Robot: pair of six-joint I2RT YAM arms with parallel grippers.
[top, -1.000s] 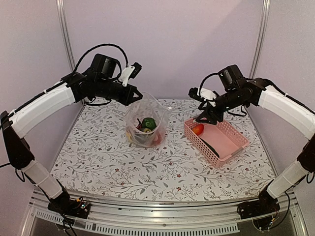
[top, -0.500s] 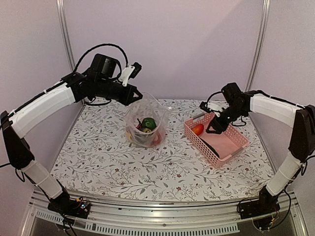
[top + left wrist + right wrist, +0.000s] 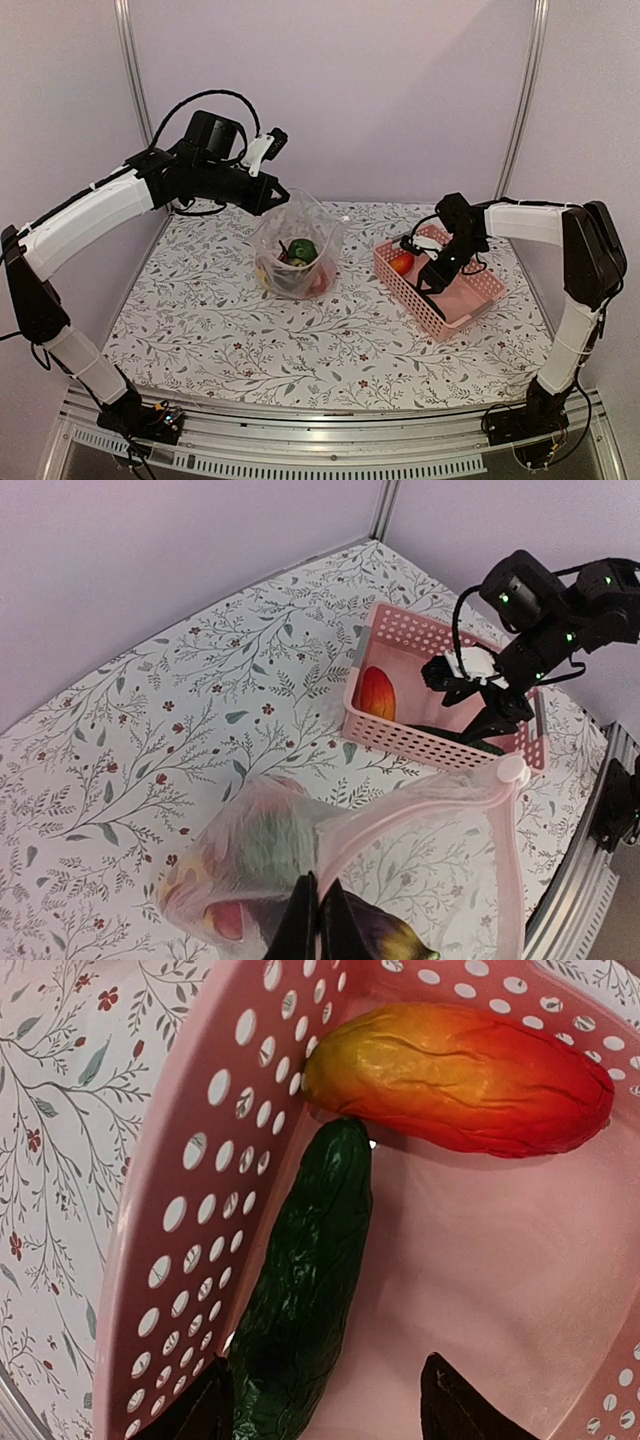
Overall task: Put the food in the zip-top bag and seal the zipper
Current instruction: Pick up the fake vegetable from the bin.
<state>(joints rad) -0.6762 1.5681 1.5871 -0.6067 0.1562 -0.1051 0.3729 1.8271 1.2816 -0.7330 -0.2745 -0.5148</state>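
The clear zip-top bag [image 3: 296,245] stands on the table, held up by its mouth edge in my shut left gripper [image 3: 277,196]. In the left wrist view my left gripper [image 3: 318,920] pinches the bag [image 3: 300,830] at its zipper strip [image 3: 420,805]. A green pepper [image 3: 304,251] and a dark eggplant [image 3: 390,935] lie inside. My right gripper [image 3: 432,278] is open inside the pink basket [image 3: 470,300]. In the right wrist view its fingers [image 3: 195,1410] straddle the long green cucumber [image 3: 305,1300]. A red-orange fruit [image 3: 460,1075] lies beyond it.
The pink basket wall [image 3: 190,1180] runs close along the cucumber's left side. The flowered tablecloth [image 3: 220,330] covers the table. Metal frame posts [image 3: 128,60] stand at the back corners.
My right gripper has come down from above the basket's left end into the basket, over the cucumber. The left arm and the bag have not moved.
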